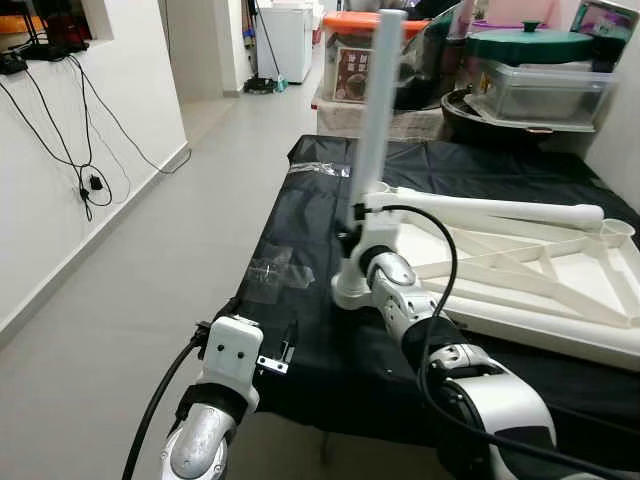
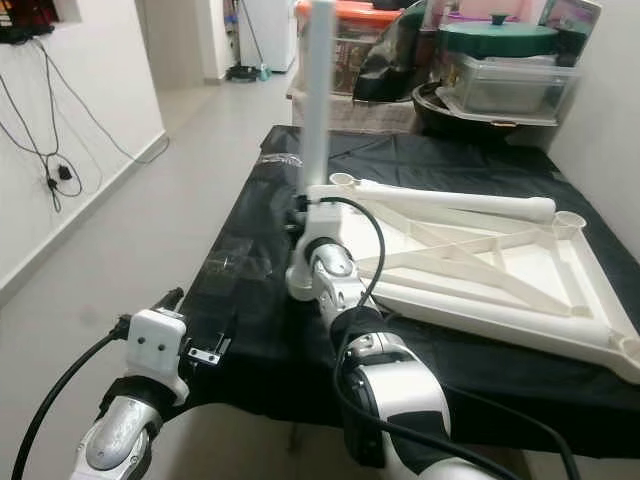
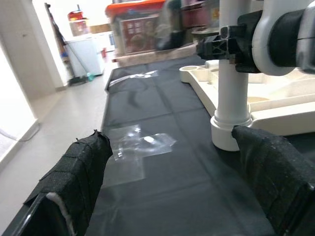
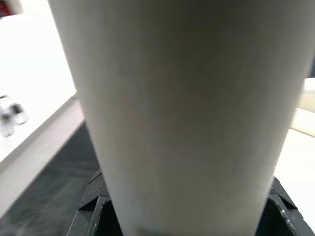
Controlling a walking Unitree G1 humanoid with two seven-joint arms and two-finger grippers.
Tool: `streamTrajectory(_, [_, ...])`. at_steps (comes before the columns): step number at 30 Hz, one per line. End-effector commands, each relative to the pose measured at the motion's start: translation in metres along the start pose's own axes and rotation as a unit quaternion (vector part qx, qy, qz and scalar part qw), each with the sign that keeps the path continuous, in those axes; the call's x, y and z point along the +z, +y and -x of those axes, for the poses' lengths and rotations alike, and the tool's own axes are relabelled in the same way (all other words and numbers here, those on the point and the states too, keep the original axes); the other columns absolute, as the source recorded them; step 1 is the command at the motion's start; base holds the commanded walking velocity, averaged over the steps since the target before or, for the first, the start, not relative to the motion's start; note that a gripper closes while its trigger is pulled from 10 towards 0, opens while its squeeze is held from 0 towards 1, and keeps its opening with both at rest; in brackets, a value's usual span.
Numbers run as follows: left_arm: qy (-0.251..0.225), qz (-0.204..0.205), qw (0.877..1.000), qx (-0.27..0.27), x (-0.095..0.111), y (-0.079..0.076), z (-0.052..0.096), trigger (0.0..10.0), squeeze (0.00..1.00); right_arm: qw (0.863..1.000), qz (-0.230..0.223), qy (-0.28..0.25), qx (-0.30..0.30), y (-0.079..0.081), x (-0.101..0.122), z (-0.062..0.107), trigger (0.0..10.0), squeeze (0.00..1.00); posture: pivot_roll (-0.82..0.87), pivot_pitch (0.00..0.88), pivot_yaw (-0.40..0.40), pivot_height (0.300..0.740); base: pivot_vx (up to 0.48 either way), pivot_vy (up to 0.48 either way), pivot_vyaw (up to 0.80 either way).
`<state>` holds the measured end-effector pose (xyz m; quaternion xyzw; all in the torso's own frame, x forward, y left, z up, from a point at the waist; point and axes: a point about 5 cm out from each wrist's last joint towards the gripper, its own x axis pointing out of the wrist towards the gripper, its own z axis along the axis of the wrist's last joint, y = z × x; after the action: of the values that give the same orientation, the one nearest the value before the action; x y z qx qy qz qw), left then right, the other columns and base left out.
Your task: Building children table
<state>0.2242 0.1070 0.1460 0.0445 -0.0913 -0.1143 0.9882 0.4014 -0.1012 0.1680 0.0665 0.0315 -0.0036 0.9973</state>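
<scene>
1. The right tool (image 1: 358,222) is clamped on the white table leg (image 1: 378,110), gripping it low on the shaft, just above its flared foot.
2. The table leg stands upright. Its foot (image 3: 229,135) rests on the surface (image 1: 300,310), which is covered with black cloth, directly below the right tool.
3. In the right wrist view, the leg (image 4: 182,113) lies close against the camera, with the black fingers (image 4: 91,196) showing at either side of its base.
4. The white tabletop frame (image 1: 540,275) lies upside down on the surface, on the far side of the right tool from the left tool. Its near corner socket (image 2: 342,181) sits just beside the held leg.
5. A second white leg (image 1: 500,209) lies flat across the frame, beyond the right tool.
6. The left tool (image 1: 285,350) hovers at the near edge of the surface, nearer the robot than the right tool. Its fingers (image 3: 78,172) are spread wide apart and hold nothing.
7. In the left wrist view, the foot of the upright leg stands ahead of the left tool, close to one of its fingers.
8. A clear plastic bag (image 3: 135,147) lies flat on the black cloth, ahead of the left tool and to the side of the leg's foot.
</scene>
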Motion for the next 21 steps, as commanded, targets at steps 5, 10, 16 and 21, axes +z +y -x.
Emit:
streamTrajectory(5, [0.003, -0.002, 1.0, -0.003, -0.001, 0.0, 0.0, 10.0, 0.0, 0.995, -0.065, 0.028, -0.069, 0.006, -0.017, 0.007, 4.8, 0.0, 0.03, 0.0, -0.052, 0.74, 0.0, 0.0, 0.0])
streamTrajectory(10, [0.003, 0.0, 1.0, -0.004, -0.001, -0.001, 0.0, 10.0, 0.0, 0.996, -0.091, 0.002, -0.009, 0.025, -0.007, 0.007, 10.0, 1.0, 0.03, 0.0, -0.052, 0.74, 0.0, 0.0, 0.0])
streamTrajectory(16, [0.004, -0.002, 1.0, -0.005, -0.001, -0.001, 0.0, 10.0, 0.0, 0.986, -0.103, -0.058, 0.116, 0.033, 0.024, 0.001, 10.0, 0.0, 0.03, 0.0, -0.054, 0.74, 0.0, 0.0, 0.0])
streamTrajectory(21, [0.004, -0.001, 1.0, -0.005, -0.001, -0.001, 0.0, 10.0, 0.0, 0.967, -0.109, -0.055, 0.223, 0.037, 0.034, 0.0, 10.0, 0.0, 0.03, 0.0, -0.054, 0.74, 0.0, 0.0, 0.0])
